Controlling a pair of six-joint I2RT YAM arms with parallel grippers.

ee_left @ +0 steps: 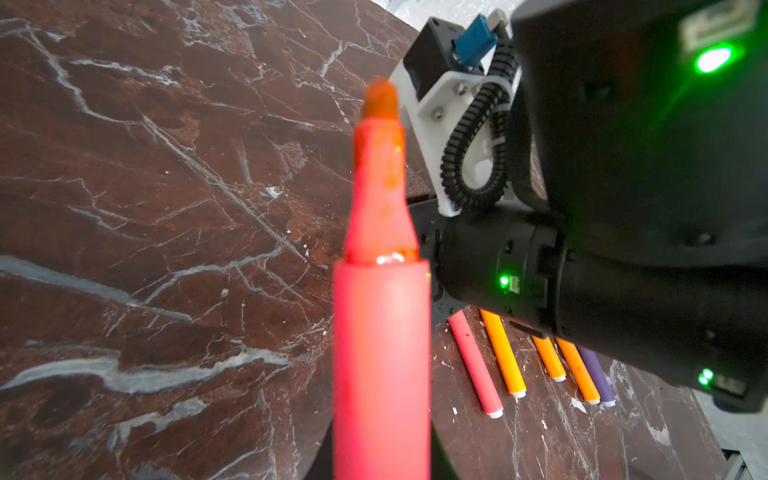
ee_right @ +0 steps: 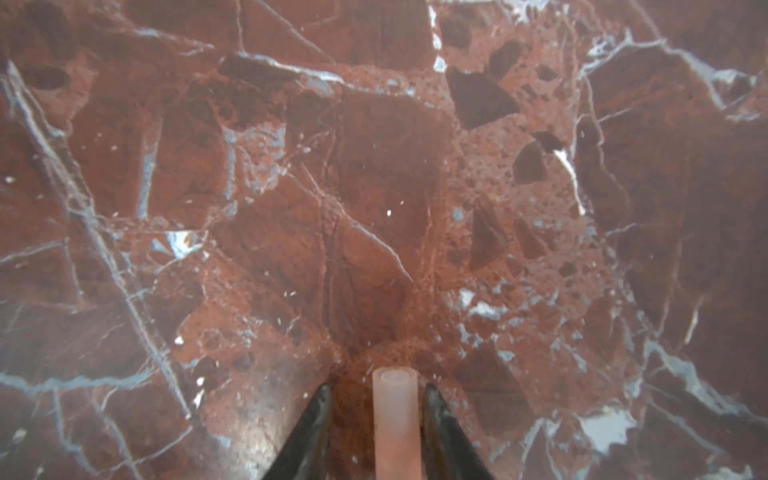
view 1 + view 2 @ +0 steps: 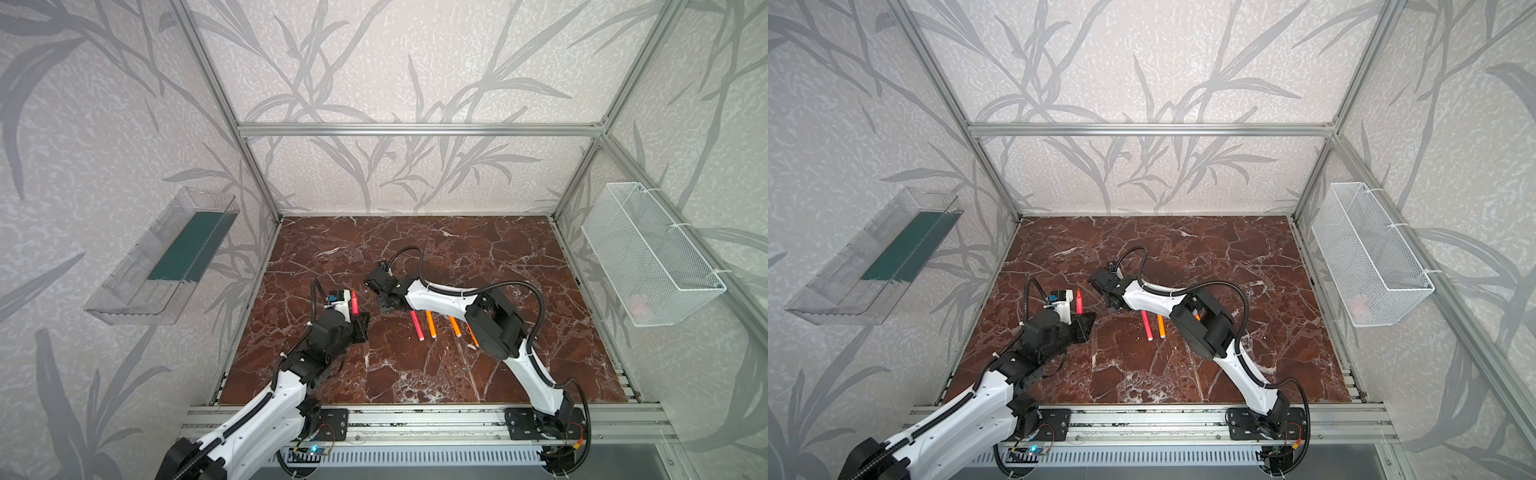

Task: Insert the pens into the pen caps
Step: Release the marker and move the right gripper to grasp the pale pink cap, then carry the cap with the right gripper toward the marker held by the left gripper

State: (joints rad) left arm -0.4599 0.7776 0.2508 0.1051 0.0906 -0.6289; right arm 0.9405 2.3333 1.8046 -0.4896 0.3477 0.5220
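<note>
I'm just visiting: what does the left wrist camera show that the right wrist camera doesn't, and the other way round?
Only the left wrist view: an uncapped red-pink pen close up, the right arm, and five pens lying in a row, one red-pink, three orange, one purple.
Only the right wrist view: a translucent pinkish pen cap between the right gripper's two dark fingers, a gap on the left side only.
Both: the red-brown marble tabletop.

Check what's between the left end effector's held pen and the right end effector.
Nothing but bare marble tabletop lies between the red-pink pen and the right end effector; both top views show the gap.
</note>
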